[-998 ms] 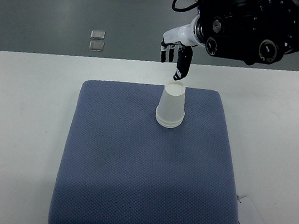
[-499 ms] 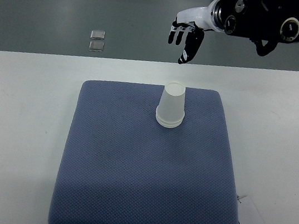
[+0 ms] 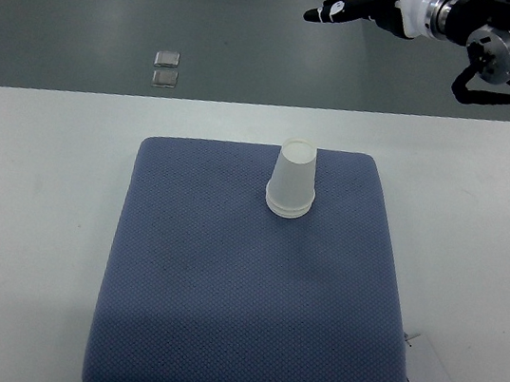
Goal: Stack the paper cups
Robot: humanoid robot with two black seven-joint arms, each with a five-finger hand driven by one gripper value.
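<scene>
Top view showed the paper cups (image 3: 292,180) upside down, nested, on the blue mat (image 3: 250,286) at its twelve o'clock edge. At one o'clock, well clear, the right hand (image 3: 345,3) hung empty, fingers spread. Judged from this, stacking looked finished; a good withdrawal would stay high, clear of the stack.

We see even, fairly bright overhead light. The table (image 3: 30,215) looks pale and slightly washed out, without hard glare. The cups (image 3: 292,179) cast only a faint shadow on the mat (image 3: 216,320). Focus is sharp throughout, with no noticeable edge distortion.
</scene>
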